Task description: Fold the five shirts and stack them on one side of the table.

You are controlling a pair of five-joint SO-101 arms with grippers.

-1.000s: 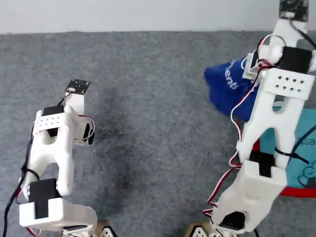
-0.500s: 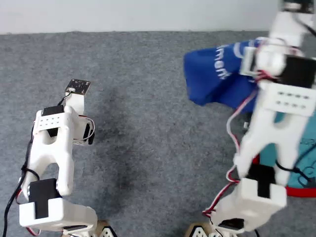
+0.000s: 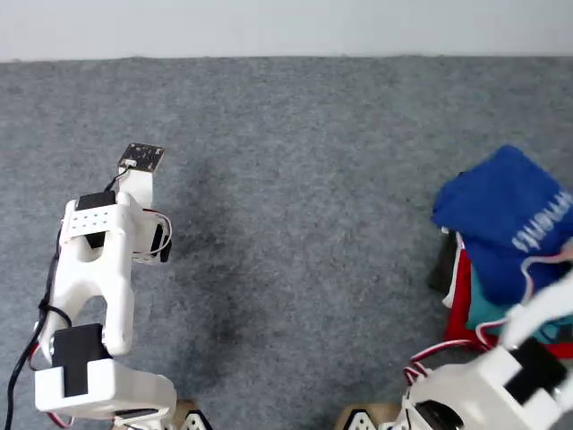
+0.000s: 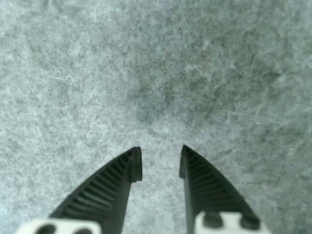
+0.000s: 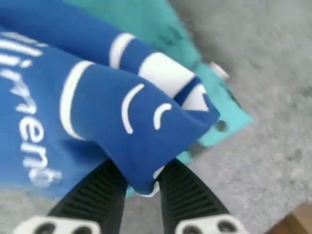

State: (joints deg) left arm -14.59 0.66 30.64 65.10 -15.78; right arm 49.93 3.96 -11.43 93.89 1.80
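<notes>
Blue shirt (image 3: pixel 506 215) carried back across the worktop (image 3: pixel 295 179) to over the teal shirt (image 5: pixel 161 29), its folded edge pinched between the right fingers (image 5: pixel 187 195), left fingers (image 4: pixel 114 180) parted above the worktop.

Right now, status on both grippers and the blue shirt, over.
Left gripper open over carpet. Right gripper shut on blue shirt, over teal shirt and red shirt. Dark item beside them, unclear.

Fuzzy felt table (image 3: pixel 295 179), cloth shirt (image 3: pixel 501 210), ribbed blk plastic jaws

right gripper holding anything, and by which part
The right gripper pinches the blue shirt by a folded edge; the left gripper is open, holding nothing.
</notes>
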